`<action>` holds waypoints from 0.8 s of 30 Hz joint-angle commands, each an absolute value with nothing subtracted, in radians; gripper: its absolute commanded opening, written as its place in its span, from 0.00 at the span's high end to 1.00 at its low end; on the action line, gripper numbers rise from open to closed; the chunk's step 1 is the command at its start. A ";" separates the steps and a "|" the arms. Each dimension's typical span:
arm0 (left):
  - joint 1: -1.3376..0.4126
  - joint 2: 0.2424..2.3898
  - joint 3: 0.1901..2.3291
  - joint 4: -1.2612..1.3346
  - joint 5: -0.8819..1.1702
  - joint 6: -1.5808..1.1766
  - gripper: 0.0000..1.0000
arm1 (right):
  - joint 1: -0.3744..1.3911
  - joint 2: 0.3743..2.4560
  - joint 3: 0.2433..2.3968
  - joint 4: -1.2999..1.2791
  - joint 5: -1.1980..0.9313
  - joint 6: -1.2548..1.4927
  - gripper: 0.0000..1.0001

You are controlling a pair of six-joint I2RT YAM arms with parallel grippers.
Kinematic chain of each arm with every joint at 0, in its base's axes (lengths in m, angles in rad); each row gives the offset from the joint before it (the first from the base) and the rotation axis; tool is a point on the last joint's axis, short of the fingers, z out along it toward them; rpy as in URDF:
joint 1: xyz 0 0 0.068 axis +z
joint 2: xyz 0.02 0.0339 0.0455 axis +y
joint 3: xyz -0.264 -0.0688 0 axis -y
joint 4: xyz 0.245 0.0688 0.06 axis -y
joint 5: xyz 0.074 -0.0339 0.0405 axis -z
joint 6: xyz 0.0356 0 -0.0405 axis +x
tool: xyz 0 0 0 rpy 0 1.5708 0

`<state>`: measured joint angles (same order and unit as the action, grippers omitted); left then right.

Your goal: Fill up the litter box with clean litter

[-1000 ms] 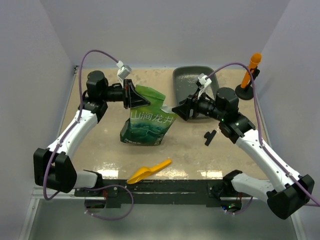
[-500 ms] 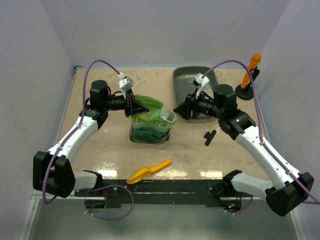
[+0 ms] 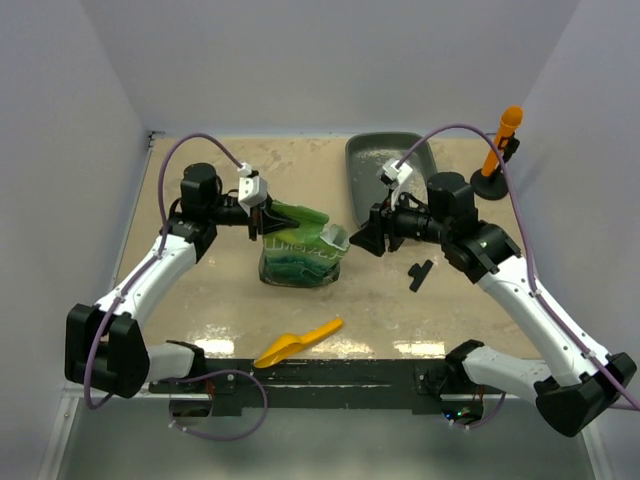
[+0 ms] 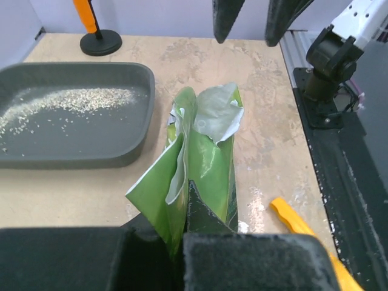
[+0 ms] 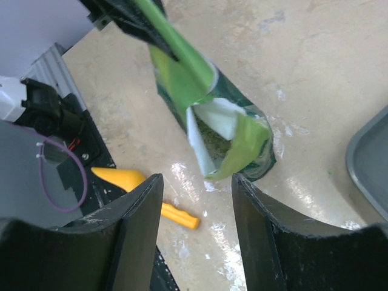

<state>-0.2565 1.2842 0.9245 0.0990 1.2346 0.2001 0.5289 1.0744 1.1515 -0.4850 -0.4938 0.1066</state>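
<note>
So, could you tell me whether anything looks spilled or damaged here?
The green bag is torn open raggedly at the top, silver lining showing, with the left gripper pinching one edge. Only a thin streak of litter lies in the litter box.

Both arms reach inward from their bases toward the green bag [image 3: 300,248], which serves as the landmark. The left arm bends at its elbow left of the bag, its forearm running level toward it; the left gripper [image 3: 262,214] sits at the bag's upper left edge, jaws pinched tight on the torn top flap. The right arm arches over from the right, its wrist level, and the right gripper [image 3: 366,237] hangs just right of the bag's mouth, jaws spread apart, gripping nothing.
</note>
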 commanded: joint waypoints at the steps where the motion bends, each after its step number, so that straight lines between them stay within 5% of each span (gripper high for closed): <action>1: -0.259 1.288 0.962 0.195 1.258 0.372 1.00 | 0.549 1.043 1.144 -0.523 -0.542 0.084 0.47; 7: -0.258 1.405 1.179 -0.035 1.330 0.557 1.00 | 0.551 1.023 1.124 -0.505 -0.506 0.103 0.47; 15: -0.227 1.486 1.298 0.108 1.604 0.545 1.00 | 0.551 0.985 1.131 -0.532 -0.454 0.110 0.47; 19: -0.225 1.540 1.183 0.901 1.694 -0.270 1.00 | 0.551 0.954 1.126 -0.554 -0.449 0.115 0.47; 20: -0.227 1.593 1.154 1.280 1.701 -0.426 1.00 | 0.552 0.950 1.123 -0.554 -0.449 0.114 0.47; 24: -0.239 1.673 1.163 1.453 1.703 -0.594 1.00 | 0.551 0.925 1.103 -0.558 -0.443 0.120 0.46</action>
